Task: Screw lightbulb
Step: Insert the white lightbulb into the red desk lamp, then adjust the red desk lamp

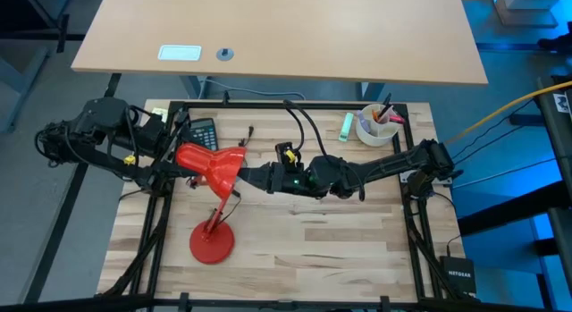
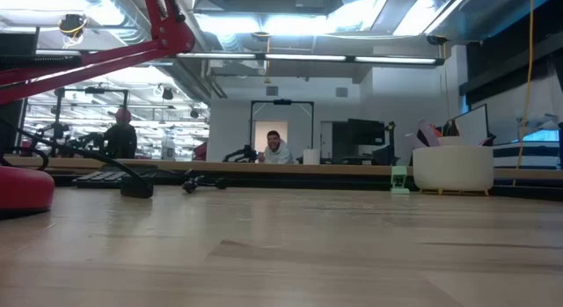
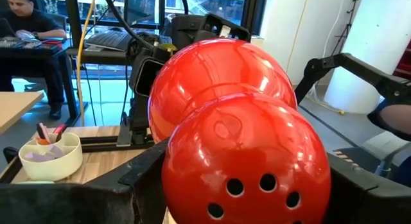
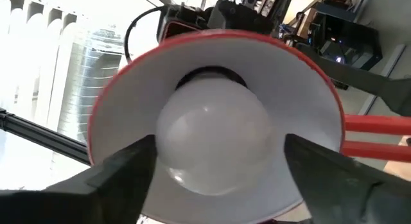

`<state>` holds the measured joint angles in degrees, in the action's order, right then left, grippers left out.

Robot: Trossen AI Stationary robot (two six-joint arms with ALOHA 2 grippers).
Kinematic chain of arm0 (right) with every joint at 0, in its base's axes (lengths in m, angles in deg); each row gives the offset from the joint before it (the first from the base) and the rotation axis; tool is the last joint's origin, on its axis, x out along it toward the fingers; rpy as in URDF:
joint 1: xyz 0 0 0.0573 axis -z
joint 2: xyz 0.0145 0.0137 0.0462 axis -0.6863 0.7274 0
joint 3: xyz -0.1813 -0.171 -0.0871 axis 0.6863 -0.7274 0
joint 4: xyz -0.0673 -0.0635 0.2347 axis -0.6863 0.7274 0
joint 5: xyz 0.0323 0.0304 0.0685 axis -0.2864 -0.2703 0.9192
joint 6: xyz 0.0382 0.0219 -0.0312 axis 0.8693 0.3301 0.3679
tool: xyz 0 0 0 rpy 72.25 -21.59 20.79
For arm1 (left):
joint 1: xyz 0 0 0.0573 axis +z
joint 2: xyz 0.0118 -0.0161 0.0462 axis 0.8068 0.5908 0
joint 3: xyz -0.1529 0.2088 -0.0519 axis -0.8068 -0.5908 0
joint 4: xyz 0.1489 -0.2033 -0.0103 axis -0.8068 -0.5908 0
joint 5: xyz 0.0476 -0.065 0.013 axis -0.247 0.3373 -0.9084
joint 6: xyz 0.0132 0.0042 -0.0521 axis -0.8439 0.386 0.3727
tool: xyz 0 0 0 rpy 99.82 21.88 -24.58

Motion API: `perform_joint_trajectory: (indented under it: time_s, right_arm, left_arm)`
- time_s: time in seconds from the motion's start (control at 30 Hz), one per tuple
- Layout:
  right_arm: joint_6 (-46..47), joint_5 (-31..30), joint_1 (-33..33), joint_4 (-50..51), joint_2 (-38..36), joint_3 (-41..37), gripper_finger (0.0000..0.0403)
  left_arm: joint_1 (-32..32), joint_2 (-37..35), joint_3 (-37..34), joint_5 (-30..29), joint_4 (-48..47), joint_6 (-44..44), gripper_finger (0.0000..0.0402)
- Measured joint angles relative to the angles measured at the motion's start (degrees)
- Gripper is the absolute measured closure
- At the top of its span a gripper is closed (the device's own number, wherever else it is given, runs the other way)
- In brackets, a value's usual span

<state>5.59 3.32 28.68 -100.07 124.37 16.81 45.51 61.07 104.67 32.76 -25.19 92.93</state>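
— Which step is in hand?

— The screwing itself, it would be judged. In the right wrist view the lightbulb is seen sitting in the mouth of the lamp shade, its base hidden in the dark socket behind it. How far it has been threaded cannot be told.

— How is the shade kept in place?

— From above, the shade is seen to be gripped at its narrow back end by the left gripper, while the right gripper is brought in at the open front. In the left wrist view the red dome fills the gap between the dark fingers, which appear to be closed on it from both sides.

— And the right fingers?

— They are spread about as wide as the bulb, one finger on each side of the glass. Contact seems likely, but whether the bulb is actually pinched cannot be told.

— What is called for next?

— A twist of the right wrist about the bulb's axis, it is judged, with light pressure only, and the shade held steady against the turning.
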Motion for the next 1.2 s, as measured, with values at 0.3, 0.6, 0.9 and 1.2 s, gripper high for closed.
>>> perform_joint_trajectory:
  time_s: [0.3, 0.6, 0.9, 1.2]
  right_arm:
    - [-0.3, 5.9, 0.0, 0.6, -0.5, 0.0, 0.0021]
    - [-14.0, 13.5, 0.1, 3.1, -0.5, 0.0, 0.0045]
    - [-33.3, 30.0, -0.2, 17.3, -3.8, 0.0, 0.0049]
    - [-47.7, 13.6, -1.4, 42.3, -14.8, 0.0, 0.0049]
  left_arm:
    - [0.0, -0.1, 0.0, -0.2, -0.1, 0.6, 0.0135]
    - [0.0, -0.1, 0.0, -4.1, 0.4, 0.4, 0.0135]
    - [0.1, 0.1, 0.0, -13.0, 0.2, -0.7, 0.0135]
    - [0.1, -0.1, 0.0, -9.4, -0.7, -1.9, 0.0135]
